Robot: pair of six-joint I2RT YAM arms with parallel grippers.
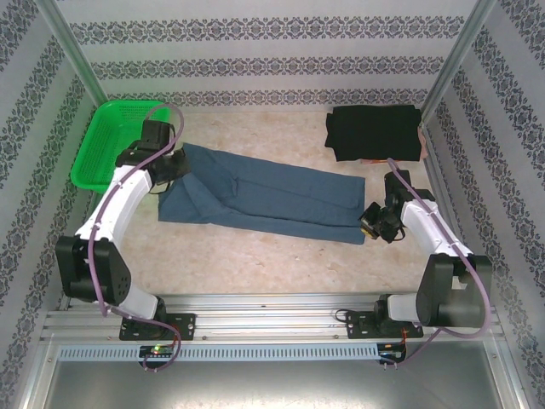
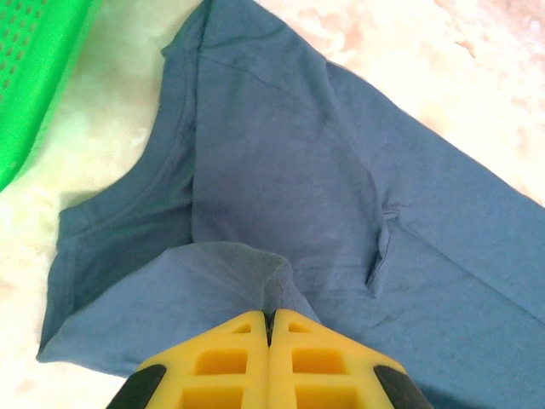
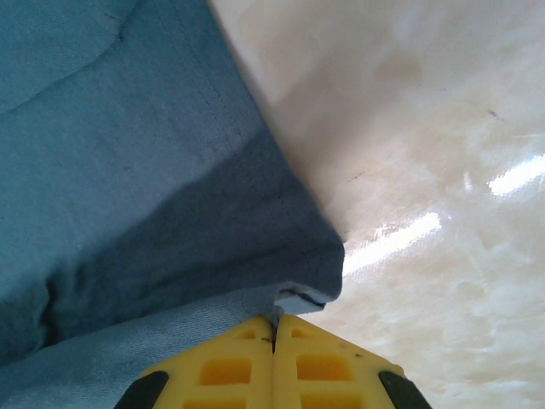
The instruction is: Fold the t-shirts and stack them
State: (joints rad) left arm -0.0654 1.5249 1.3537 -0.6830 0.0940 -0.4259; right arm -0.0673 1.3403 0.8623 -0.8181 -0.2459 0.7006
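A slate-blue t-shirt (image 1: 264, 198) lies stretched across the middle of the table, folded lengthwise. My left gripper (image 1: 168, 169) is shut on a pinch of its cloth at the collar end (image 2: 255, 264). My right gripper (image 1: 372, 220) is shut on the hem corner (image 3: 298, 290) at the other end, lifted slightly off the table. A black t-shirt (image 1: 375, 132) lies folded at the back right. In the left wrist view the blue t-shirt's neckline (image 2: 128, 196) shows just past the yellow fingers (image 2: 230, 358).
A bright green lattice basket (image 1: 111, 141) stands at the back left, close to my left arm. Patterned walls and metal posts enclose the table. Bare marbled tabletop (image 1: 255, 264) lies in front of the blue shirt.
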